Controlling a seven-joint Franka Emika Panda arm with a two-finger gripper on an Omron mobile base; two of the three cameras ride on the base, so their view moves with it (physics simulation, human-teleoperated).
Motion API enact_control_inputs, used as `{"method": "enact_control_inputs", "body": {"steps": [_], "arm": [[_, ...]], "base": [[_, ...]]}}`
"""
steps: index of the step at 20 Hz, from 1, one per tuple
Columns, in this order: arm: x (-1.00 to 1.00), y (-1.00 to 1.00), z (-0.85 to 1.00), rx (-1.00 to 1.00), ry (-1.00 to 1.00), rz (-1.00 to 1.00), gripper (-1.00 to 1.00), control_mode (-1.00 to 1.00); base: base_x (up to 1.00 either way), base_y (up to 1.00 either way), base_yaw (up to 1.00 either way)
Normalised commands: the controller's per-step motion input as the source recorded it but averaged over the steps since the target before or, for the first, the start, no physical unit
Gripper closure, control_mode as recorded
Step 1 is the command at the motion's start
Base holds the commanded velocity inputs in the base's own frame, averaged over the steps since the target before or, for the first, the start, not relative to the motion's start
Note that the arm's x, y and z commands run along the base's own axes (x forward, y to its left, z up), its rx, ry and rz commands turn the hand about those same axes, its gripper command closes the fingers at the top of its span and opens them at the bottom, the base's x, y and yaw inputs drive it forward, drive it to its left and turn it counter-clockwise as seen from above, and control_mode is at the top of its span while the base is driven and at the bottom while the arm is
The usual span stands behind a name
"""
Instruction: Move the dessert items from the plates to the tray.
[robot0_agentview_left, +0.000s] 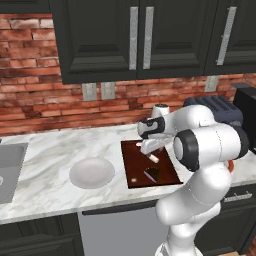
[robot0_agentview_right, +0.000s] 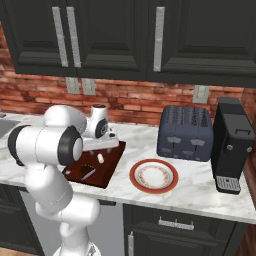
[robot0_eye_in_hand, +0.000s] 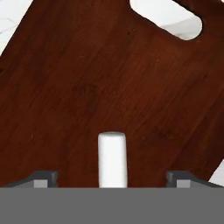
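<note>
The white marshmallow-like dessert item (robot0_eye_in_hand: 112, 157) lies on the dark reddish-brown tray (robot0_eye_in_hand: 87, 87), between the two spread fingertips of my gripper (robot0_eye_in_hand: 113, 179) and touched by neither. My gripper (robot0_agentview_left: 148, 147) (robot0_agentview_right: 102, 145) hovers open just above the tray (robot0_agentview_left: 136, 162) (robot0_agentview_right: 109, 167), with the white piece (robot0_agentview_left: 154, 158) (robot0_agentview_right: 100, 158) under it. The dark brown wedge (robot0_agentview_left: 151, 173) (robot0_agentview_right: 89, 172) also rests on the tray, nearer the counter's front. The grey plate (robot0_agentview_left: 92, 172) left of the tray is bare. The red-rimmed plate (robot0_agentview_right: 154, 176) right of the tray is bare too.
A dark blue toaster (robot0_agentview_right: 185, 132) and a black coffee machine (robot0_agentview_right: 232, 145) stand at the back right of the marble counter. A sink (robot0_agentview_left: 7, 170) lies at the far left. Dark wall cabinets hang above a brick wall. The tray's pale slot (robot0_eye_in_hand: 168, 19) is at its far end.
</note>
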Motion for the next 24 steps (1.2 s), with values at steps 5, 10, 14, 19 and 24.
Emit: {"method": "enact_control_inputs", "body": {"steps": [5, 10, 14, 19, 24], "arm": [[-0.59, -0.30, 0.50, 0.00, 0.00, -0.09, -1.00, -1.00], [-0.84, -0.34, 0.34, 0.00, 0.00, -0.08, -1.00, -1.00], [-1.00, -0.20, 0.31, 0.00, -0.05, -0.09, -1.00, -1.00], [-1.00, 0.00, 0.31, 0.00, -0.10, -0.10, -1.00, -1.00], [-1.00, 0.00, 0.26, 0.00, -0.15, -0.11, -1.00, -1.00]], "base": [[0.00, 0.00, 0.00], [0.00, 0.00, 0.00], [0.00, 0.00, 0.00], [0.00, 0.00, 0.00], [0.00, 0.00, 0.00]]}}
